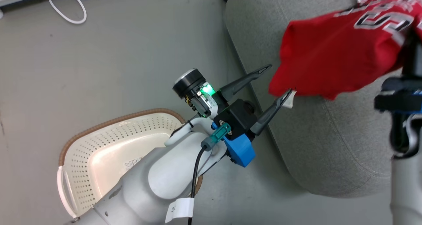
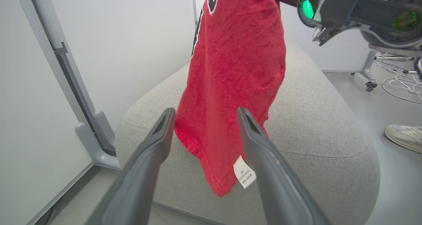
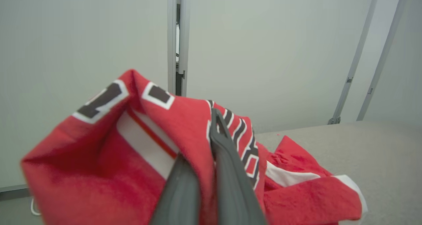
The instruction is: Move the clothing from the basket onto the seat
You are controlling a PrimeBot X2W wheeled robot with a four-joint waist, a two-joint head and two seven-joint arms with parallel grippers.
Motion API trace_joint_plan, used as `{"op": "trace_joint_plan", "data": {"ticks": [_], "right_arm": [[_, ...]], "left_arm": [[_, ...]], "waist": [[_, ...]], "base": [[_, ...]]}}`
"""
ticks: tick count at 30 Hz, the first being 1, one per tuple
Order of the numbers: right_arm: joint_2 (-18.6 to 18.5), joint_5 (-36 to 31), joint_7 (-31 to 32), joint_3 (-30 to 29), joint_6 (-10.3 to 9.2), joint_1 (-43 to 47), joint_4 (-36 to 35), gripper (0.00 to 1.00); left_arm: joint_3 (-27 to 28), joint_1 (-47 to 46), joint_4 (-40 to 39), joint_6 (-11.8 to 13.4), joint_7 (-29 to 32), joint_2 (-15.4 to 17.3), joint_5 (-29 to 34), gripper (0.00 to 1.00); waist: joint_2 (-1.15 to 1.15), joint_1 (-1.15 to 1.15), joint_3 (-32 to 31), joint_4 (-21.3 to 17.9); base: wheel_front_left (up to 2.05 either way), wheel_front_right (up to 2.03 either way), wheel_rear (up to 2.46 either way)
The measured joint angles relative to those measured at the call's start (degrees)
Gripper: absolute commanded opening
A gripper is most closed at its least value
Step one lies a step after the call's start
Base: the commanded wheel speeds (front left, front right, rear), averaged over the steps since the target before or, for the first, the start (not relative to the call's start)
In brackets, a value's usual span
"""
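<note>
Red fabric jersey with black-and-white lettering point(image 1: 339, 63) was held pinched by the closed right gripper point(image 3: 197, 134), hung over the edge of grey woven seat point(image 1: 313, 145) — left gripper point(image 1: 279, 79) splayed, empty. Release further inboard was judged safer.

A red jersey point(image 1: 329, 63) with black lettering outlined in white is seen against the grey woven seat point(image 1: 323, 145); a white label point(image 2: 244, 172) is sewn at its hem. More of the red jersey point(image 3: 313, 198), banded in white, is pictured at 4 o'clock in the right wrist view. At 7 o'clock in the head view, the cream-white basket point(image 1: 145, 126), dotted with perforations, is edged by a brown braided rim point(image 1: 132, 116). The left gripper point(image 1: 281, 79) is shown with dark grey fingers point(image 1: 244, 81), a blue mount point(image 1: 242, 149) and a green light point(image 1: 207, 89). The floor point(image 1: 115, 53) is grey.
</note>
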Motion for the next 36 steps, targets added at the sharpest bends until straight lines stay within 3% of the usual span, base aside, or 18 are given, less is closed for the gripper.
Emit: {"op": "trace_joint_plan", "data": {"ticks": [8, 16, 21, 27, 36], "right_arm": [[-7.5, 1.5, 0.0, -3.5, 0.00, -13.0, -3.4, 0.00], [-18.5, 4.6, 0.0, -14.5, 0.00, -25.2, -2.1, 0.00], [-24.3, 5.1, 0.0, -19.4, 0.00, -28.1, 1.4, 0.00], [-25.1, 4.1, 0.0, -23.2, 0.00, -26.3, 5.2, 0.00], [-19.0, 1.7, 0.0, -21.2, 0.00, -21.2, 12.6, 0.00]], "left_arm": [[0.0, -3.4, -0.3, 0.0, 0.0, 0.8, 1.3, 1.00], [-0.8, -6.9, -0.4, 0.0, 0.2, 2.1, 2.5, 1.00], [-0.8, -8.8, -1.4, 0.1, 0.8, 3.4, 3.1, 1.00], [-1.1, -9.8, -2.9, 0.3, 2.0, 5.1, 3.5, 1.00], [-1.8, -9.8, -5.2, 0.4, 3.3, 6.4, 3.5, 1.00]], "waist": [[0.00, 0.00, 6.1, 0.4], [0.00, 0.00, 13.5, 1.2], [0.00, 0.01, 17.7, 1.1], [0.00, 0.01, 21.3, 0.1], [0.00, 0.00, 23.1, -1.0]], "base": [[0.00, 0.00, 0.00], [0.00, 0.00, 0.00], [0.00, 0.00, 0.00], [0.00, 0.00, 0.00], [0.00, 0.00, 0.00]]}}
